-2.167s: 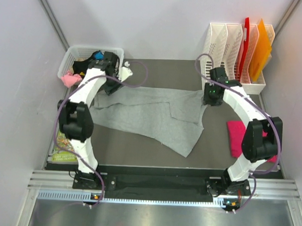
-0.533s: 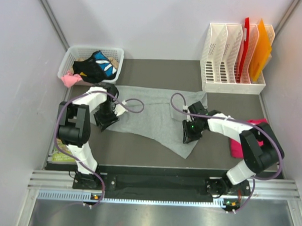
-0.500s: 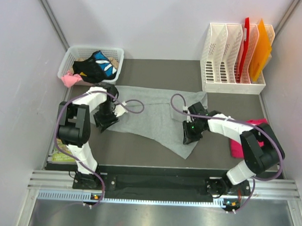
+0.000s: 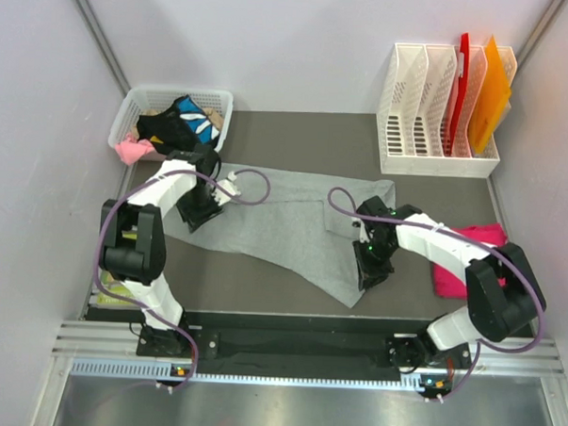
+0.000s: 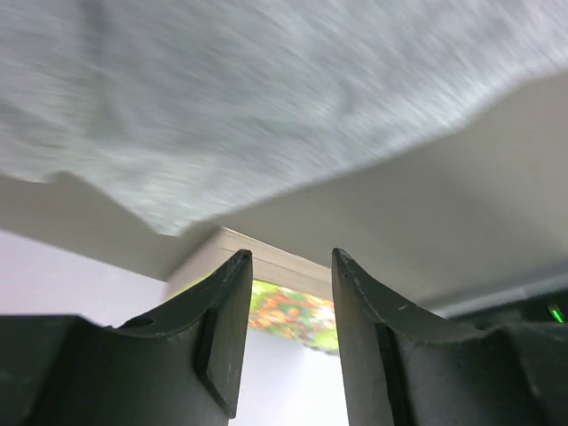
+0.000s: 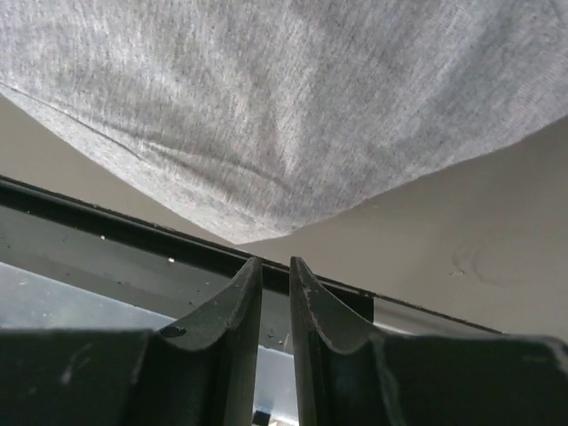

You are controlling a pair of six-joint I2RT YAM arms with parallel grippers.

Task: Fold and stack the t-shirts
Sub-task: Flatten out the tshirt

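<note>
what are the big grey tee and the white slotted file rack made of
Large light heather-grey t-shirt: soft knit cloth, likely a cotton blend; matte, flecked, lying in wrinkles. White slotted file rack: probably rigid moulded plastic; smooth, thin, evenly perforated walls.

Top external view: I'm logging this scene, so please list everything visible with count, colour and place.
grey t-shirt: 1, light heather grey, spread across the middle of the table
pink t-shirt: 1, magenta, folded, right side, partly under the right arm
basket: 1, white, far left corner
clothes: a heap, black, blue and pink, in the basket
file rack: 1, white, far right corner
folders: 2, orange and red, upright in the rack
printed sheet: 1, multicoloured, left table edge, mostly hidden
table: 1, dark
left claw: black, open, at the grey shirt's left end
right claw: black, nearly closed, nothing between, at its near right corner
</note>
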